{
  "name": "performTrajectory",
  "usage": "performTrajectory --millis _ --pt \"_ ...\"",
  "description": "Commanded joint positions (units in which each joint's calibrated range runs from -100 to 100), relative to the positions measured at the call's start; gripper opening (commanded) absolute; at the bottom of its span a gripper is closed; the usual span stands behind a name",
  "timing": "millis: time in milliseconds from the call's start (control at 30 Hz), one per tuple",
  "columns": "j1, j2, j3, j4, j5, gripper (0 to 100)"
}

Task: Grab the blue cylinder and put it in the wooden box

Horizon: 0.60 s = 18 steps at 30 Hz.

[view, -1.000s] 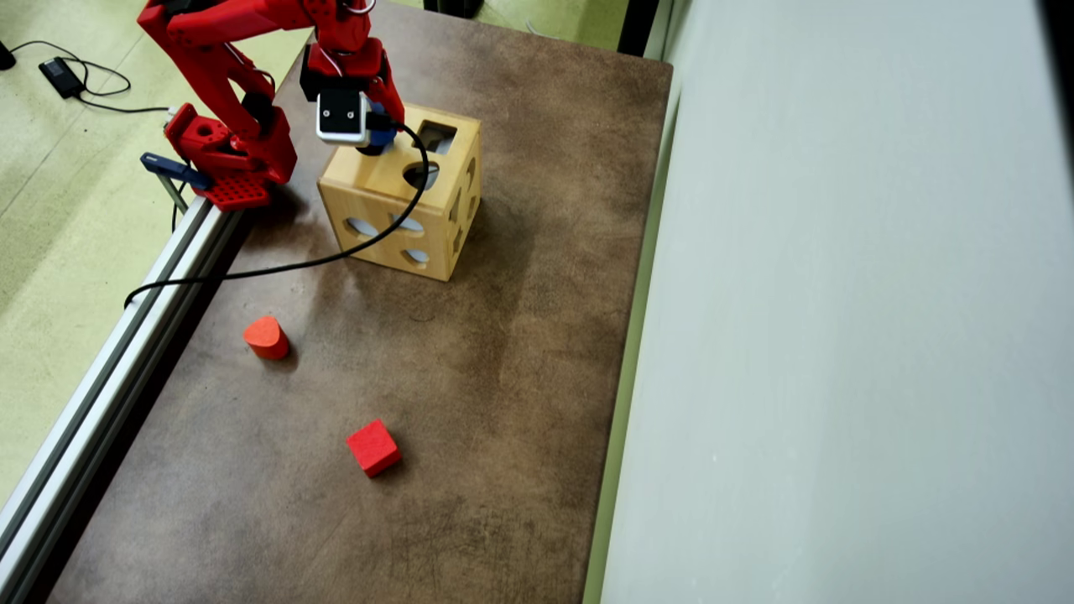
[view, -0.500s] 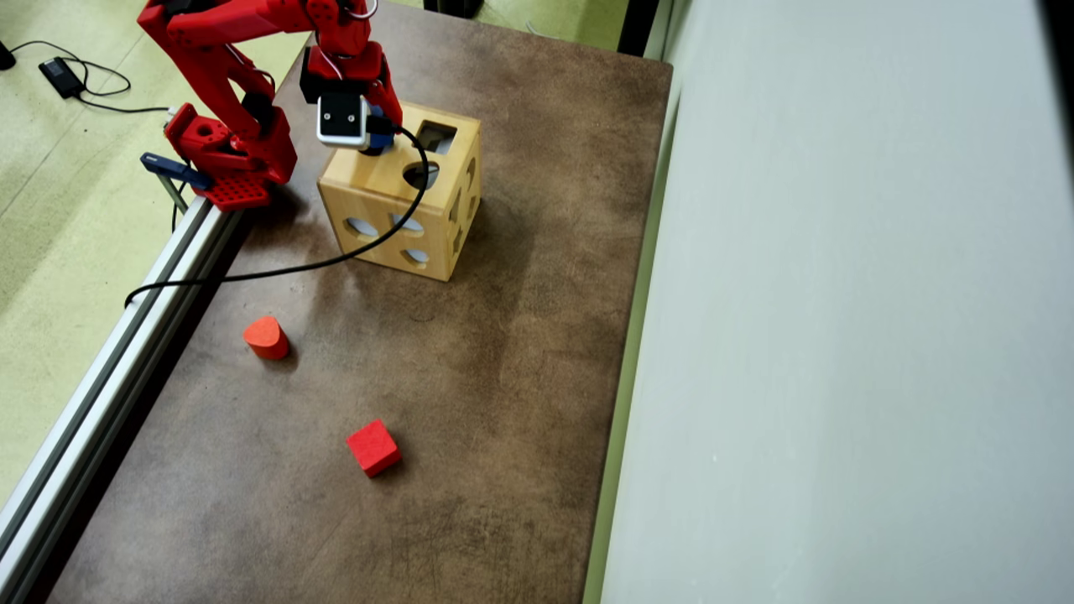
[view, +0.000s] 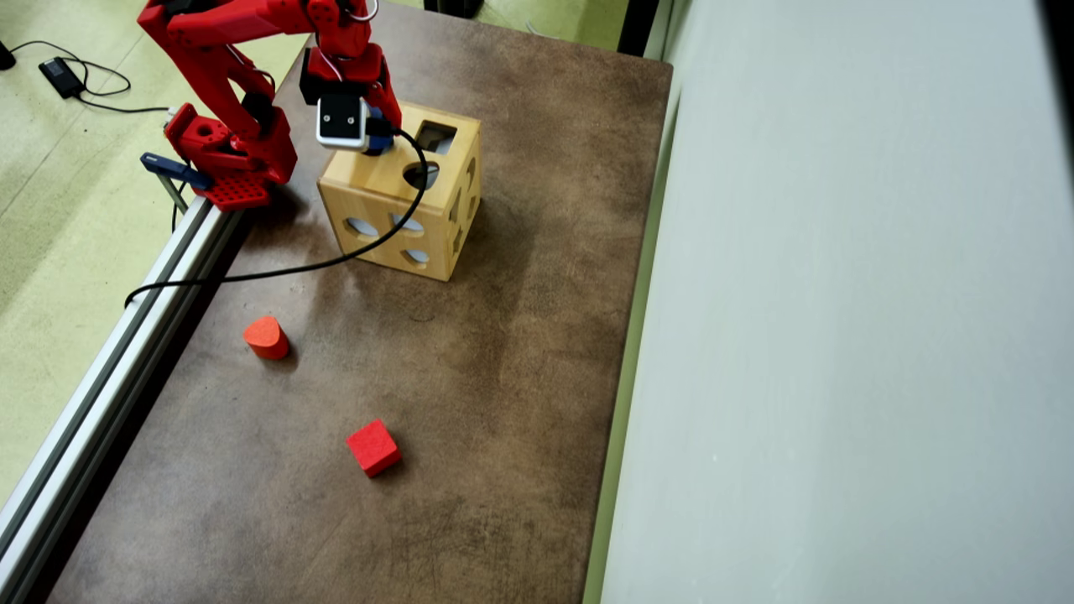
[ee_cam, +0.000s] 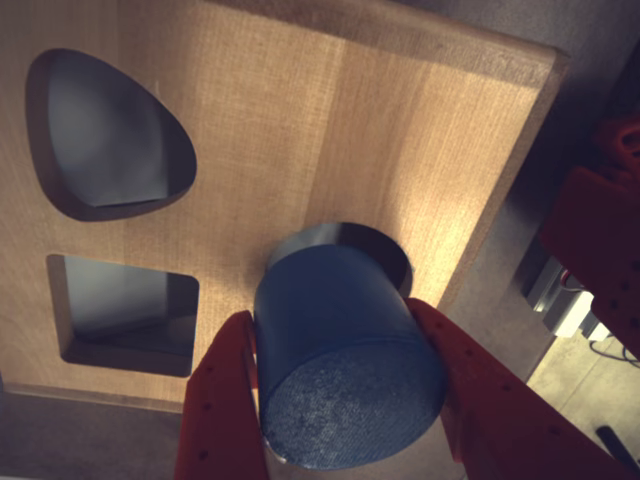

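Observation:
In the wrist view my red gripper [ee_cam: 335, 335] is shut on the blue cylinder [ee_cam: 345, 365], one finger on each side of it. The cylinder's far end sits at the round hole [ee_cam: 385, 250] in the top of the wooden box [ee_cam: 300, 130]; whether it has entered the hole I cannot tell. In the overhead view the gripper [view: 375, 138] hangs over the near-left part of the box top [view: 369, 180], and only a sliver of the blue cylinder [view: 379, 141] shows under the wrist camera.
The box top also has a teardrop hole [ee_cam: 105, 135] and a square hole [ee_cam: 125, 310]. A red teardrop-topped block [view: 266, 336] and a red cube [view: 373, 447] lie on the brown table [view: 503, 335]. A black cable [view: 277, 268] trails across the box. An aluminium rail [view: 109, 377] runs along the left edge.
The gripper with the cylinder has not moved noticeably in the overhead view. The red blocks and the box have not moved.

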<state>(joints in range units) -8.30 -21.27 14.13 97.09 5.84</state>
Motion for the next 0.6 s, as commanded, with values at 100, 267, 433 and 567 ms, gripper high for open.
performTrajectory --millis 100,267,433,567 --pt "0.13 -2.30 -0.36 0.25 0.39 3" --pt "-0.17 -2.38 -0.09 0.33 0.39 3" --pt "-0.09 -3.14 0.63 0.33 0.44 3" --pt "-0.17 -4.25 0.72 0.33 0.44 3"
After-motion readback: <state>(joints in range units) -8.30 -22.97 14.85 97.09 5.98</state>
